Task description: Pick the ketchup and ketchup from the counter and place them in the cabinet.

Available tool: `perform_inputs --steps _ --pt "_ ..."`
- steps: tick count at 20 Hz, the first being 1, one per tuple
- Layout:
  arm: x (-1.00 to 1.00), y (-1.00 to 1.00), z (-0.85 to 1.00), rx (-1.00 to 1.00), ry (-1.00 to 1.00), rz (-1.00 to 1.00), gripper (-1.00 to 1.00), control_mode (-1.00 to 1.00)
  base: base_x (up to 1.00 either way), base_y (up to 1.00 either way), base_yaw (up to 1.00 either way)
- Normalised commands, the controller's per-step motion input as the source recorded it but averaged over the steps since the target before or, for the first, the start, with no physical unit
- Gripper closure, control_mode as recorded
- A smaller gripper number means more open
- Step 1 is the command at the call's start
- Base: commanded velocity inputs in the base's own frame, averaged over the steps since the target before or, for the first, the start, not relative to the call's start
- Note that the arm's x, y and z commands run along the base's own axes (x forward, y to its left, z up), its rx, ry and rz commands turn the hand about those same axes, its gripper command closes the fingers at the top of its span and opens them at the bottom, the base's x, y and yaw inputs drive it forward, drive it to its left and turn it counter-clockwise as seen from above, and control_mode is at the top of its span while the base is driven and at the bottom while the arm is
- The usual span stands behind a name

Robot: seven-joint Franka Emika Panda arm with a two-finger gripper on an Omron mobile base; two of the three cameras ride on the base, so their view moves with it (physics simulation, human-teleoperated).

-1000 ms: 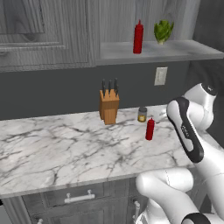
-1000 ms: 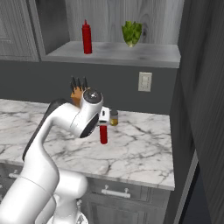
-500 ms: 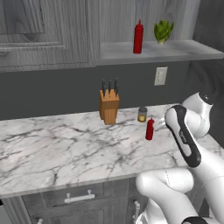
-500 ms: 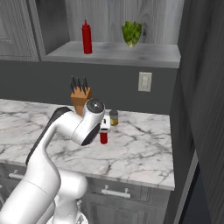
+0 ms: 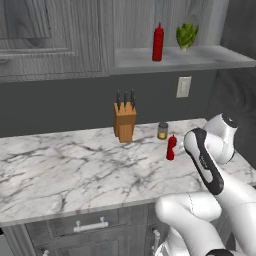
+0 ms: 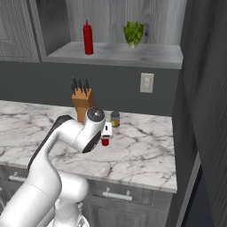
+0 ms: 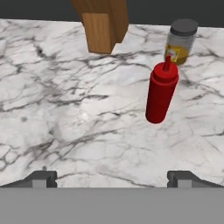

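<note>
Bearing unreadable label, jar (image 7: pixel 180 40) beside ketchup (image 7: pixel 161 92).

Base views behind arm, left and right, facing forward-down over same bench (image 5: pixel 75 170). Hand view close, angled down onto bench.

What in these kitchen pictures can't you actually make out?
- Ketchup on the counter: right base view, mostly behind the arm.
- Jar label: hand view, too small to read.
- Knife block: hand view, top cut off by the edge.
</note>
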Motion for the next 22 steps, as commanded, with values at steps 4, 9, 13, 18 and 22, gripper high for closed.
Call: perform_inputs --steps 4,9,13,18,22 --pt "0.34 -0.10 -0.20 -0.02 0.00 0.00 -1.00 -1.00 0.00 0.00 0.00" --pt "0.48 -0.15 -0.20 0.00 0.02 0.00 -1.00 -1.00 0.00 0.00 0.00" --pt "0.52 -0.15 -0.18 0.00 0.04 0.00 -1.00 -1.00 0.00 0.00 0.00" --pt "0.46 -0.12 -0.14 0.00 0.05 0.00 -1.00 -1.00 0.00 0.00 0.00" --pt "0.38 -0.07 -0.13 0.00 0.05 0.00 -1.00 -1.00 0.00 0.00 0.00"
